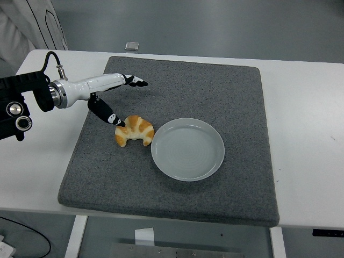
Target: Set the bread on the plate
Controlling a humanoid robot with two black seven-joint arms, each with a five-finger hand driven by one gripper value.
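Meanwhile the plate (187,149) lies bare, bread (134,130) beside it, left hand (110,97) spread apart.

The left arm (24,102) is cut off by the picture's left edge, so its upper part does not show. The left hand (110,94) is seen side-on, and its long fingers (134,81) overlap each other (they cannot be counted). A small object (131,45) beside the desk's far edge is too small to identify. Some white cloth (32,24) at the far left corner is cut off by the picture's top and left edges. The desk's (306,123) right side runs out of the picture.
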